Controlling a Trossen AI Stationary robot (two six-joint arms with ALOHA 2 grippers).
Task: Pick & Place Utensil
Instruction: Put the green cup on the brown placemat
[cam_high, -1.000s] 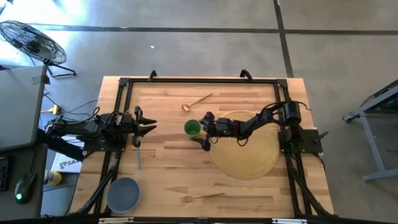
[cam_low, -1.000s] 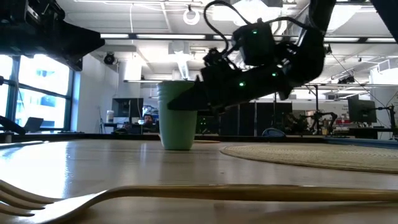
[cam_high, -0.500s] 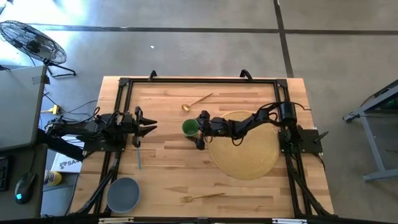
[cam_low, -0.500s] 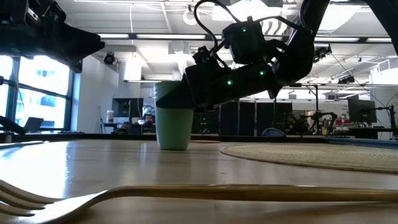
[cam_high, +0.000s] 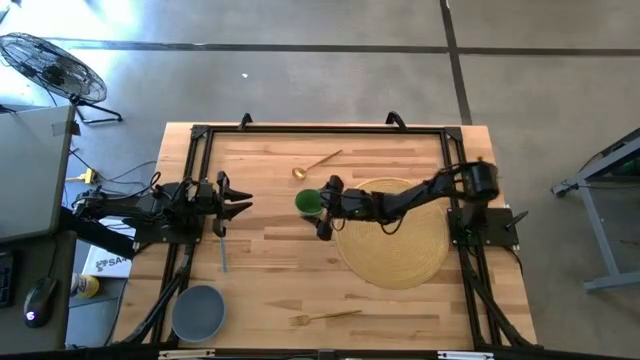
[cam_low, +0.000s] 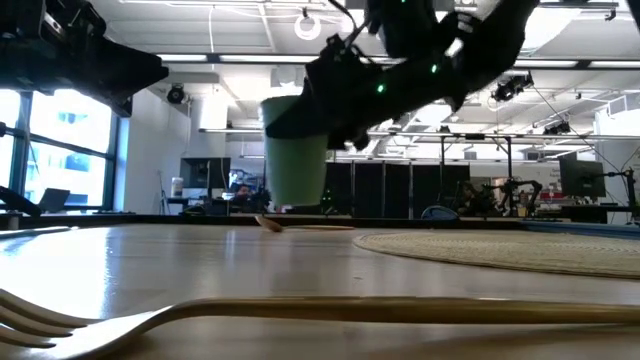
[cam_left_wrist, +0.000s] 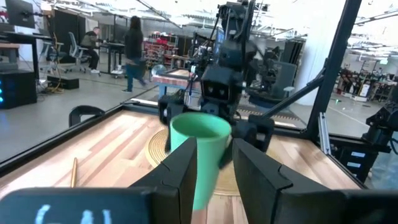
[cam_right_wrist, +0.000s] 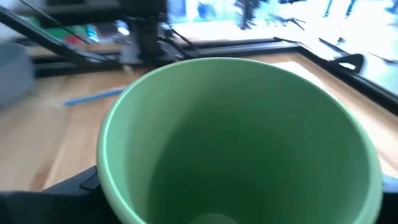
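The right gripper (cam_high: 320, 204) has its fingers closed around the green cup (cam_high: 308, 203) and holds it upright, clear of the table (cam_high: 260, 270), just beside the woven mat (cam_high: 400, 250). The gold spoon (cam_high: 316, 163) lies near the cup toward the far edge, and the gold fork (cam_high: 325, 317) lies well apart by the near edge. The left gripper (cam_high: 235, 205) waits at the left side, fingers spread, holding nothing.

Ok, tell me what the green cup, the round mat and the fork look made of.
Green cup, shut in the right claw: probably plastic, with smooth, matte, evenly coloured walls. Round mat: seemingly woven straw or similar fibre, tan with fine rings. Fork: gold-toned, likely metal, though coated plastic can't be ruled out.
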